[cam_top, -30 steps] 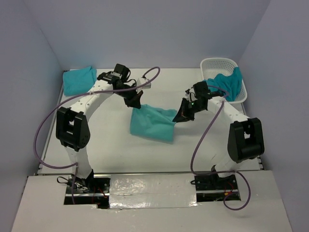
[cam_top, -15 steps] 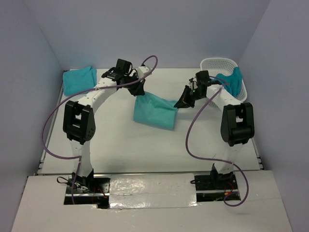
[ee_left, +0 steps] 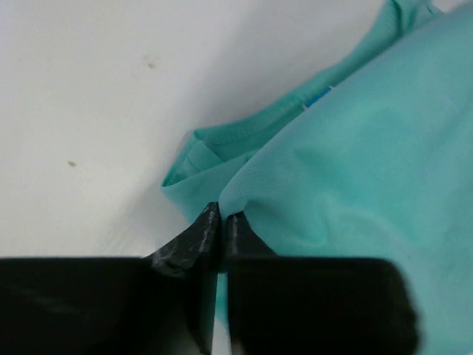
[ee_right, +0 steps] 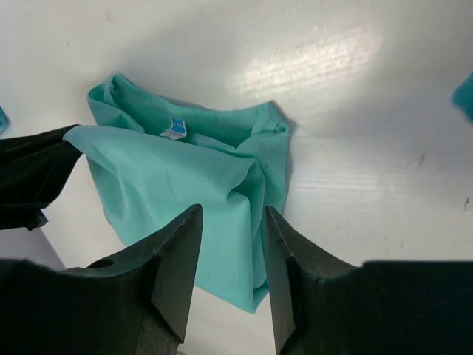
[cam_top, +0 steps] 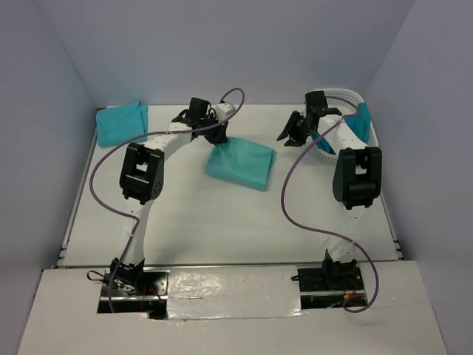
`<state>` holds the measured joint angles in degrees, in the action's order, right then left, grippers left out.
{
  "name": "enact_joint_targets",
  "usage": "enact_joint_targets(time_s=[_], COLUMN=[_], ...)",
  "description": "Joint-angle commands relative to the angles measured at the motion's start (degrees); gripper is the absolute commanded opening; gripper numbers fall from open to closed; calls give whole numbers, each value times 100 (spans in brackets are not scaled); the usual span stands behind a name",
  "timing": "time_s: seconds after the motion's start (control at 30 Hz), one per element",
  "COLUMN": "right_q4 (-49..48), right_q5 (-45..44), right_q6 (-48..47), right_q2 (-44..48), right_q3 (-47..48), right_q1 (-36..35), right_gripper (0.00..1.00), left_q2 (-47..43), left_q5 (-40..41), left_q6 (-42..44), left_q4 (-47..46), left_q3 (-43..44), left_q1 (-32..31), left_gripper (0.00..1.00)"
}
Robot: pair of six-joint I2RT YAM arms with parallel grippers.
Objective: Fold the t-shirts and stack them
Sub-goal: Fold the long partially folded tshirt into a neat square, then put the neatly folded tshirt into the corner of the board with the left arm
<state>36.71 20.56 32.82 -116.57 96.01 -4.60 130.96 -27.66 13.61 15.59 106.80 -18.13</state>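
A turquoise t-shirt (cam_top: 240, 164) lies folded in half at the middle of the table, its collar label showing in the right wrist view (ee_right: 175, 127). My left gripper (cam_top: 219, 137) is at the shirt's far left corner, shut on a fold of its top layer (ee_left: 235, 194). My right gripper (cam_top: 290, 134) hangs to the right of the shirt, apart from it. Its jaws stand open with nothing between them, and the t-shirt (ee_right: 185, 185) lies below them. A second t-shirt (cam_top: 122, 123) lies folded at the far left corner. A bluer t-shirt (cam_top: 361, 123) hangs out of the basket.
A white lattice basket (cam_top: 337, 94) stands at the far right, close behind the right arm. Grey-blue walls close in the table on three sides. Purple cables loop from both arms. The left gripper's black finger (ee_right: 29, 177) shows at the left edge of the right wrist view.
Both arms swung toward the far side, carrying the shirt's edge over and down. The right gripper opened, let go of the cloth and drew off to the right. The left stays shut.
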Motion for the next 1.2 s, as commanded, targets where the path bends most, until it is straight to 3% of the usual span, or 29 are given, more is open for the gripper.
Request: enact_joint_targets(time_s=[0.0,0.1,0.13,0.2,0.23,0.3,0.33,0.43,0.47,0.5,0.6,0.63,0.77,0.87,1.03,1.17], right_q4=[-365,-243,-295,-523,-768,-1285,-1472,-1869,-1956,-1922,-1598,-1588,-1746,-1860,-1579,-1501], right_q5=[-771,-1395,-1483,-1493,-1502,-1345,-1213,-685,-589,-440,-429,-473,-640,-650,-684,-763], right_q6=[-336,-1047,-1197,-1497,-1506,-1157,-937,-251,-58,31,163,224,681,779,560,410], right_q2=[-6,82,221,415,590,749,811,549,461,234,-171,-207,-182,-190,-585,-708], right_q3=[453,832,780,534,237,-281,-423,-601,-583,-505,-241,-266,-748,-917,-636,-549], right_q1=[-41,-304,-400,-804,-936,-1166,-1201,-1210,-1210,-1201,-1149,-1140,-929,-797,-692,-569], right_gripper=[47,46,41,36,24,12,1,0,0,0,0,0,0,0,0,0], left_q2=[395,571,563,519,458,405,352,72,1,-87,-114,-88,96,447,1318,1407], left_q5=[339,541,699,867,885,990,1025,939,494,220,-643,-679,-1012,-978,151,867], left_q6=[-516,-596,-631,-876,-1051,-1053,-966,-755,-693,-632,-508,-360,45,19,-1042,-1922], left_q4=[-681,-724,-751,-716,-690,-409,-295,-48,57,145,495,636,1068,1104,701,200], left_q3=[770,948,974,1192,1307,1779,1939,2152,2108,2073,1722,1625,1195,1438,2080,1898], left_q1=[64,108,151,222,309,354,354,354,354,328,205,152,-50,-191,-42,318], left_gripper=[23,54,65,75,99,99,99,99,99,96,17,0,1,7,12,18])
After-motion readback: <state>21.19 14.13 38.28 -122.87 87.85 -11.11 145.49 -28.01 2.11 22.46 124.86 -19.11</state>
